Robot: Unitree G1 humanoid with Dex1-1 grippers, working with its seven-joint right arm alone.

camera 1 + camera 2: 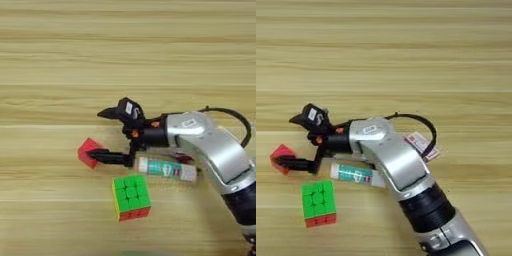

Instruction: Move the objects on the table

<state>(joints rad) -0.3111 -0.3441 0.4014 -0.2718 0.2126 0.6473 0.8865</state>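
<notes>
A light-brown wooden table (125,45) fills the whole view. Its grain runs in horizontal stripes, paler and darker bands alternating. The light falls evenly and softly.

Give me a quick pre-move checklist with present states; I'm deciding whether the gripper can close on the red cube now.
1. Fingers spread: ok, the right gripper is open.
2. Lower finger at the small red cube: ok, its tip reaches the cube's right side.
3. Upper finger across from it: not ok, it stands well above the cube, not against it.
4. Glue stick clear of the fingers: ok, it lies under the wrist.
5. Puzzle cube clear: ok, apart and nearer the camera.
6. Scissors placement: ok, partly visible behind the arm, clear of the fingers.
</notes>
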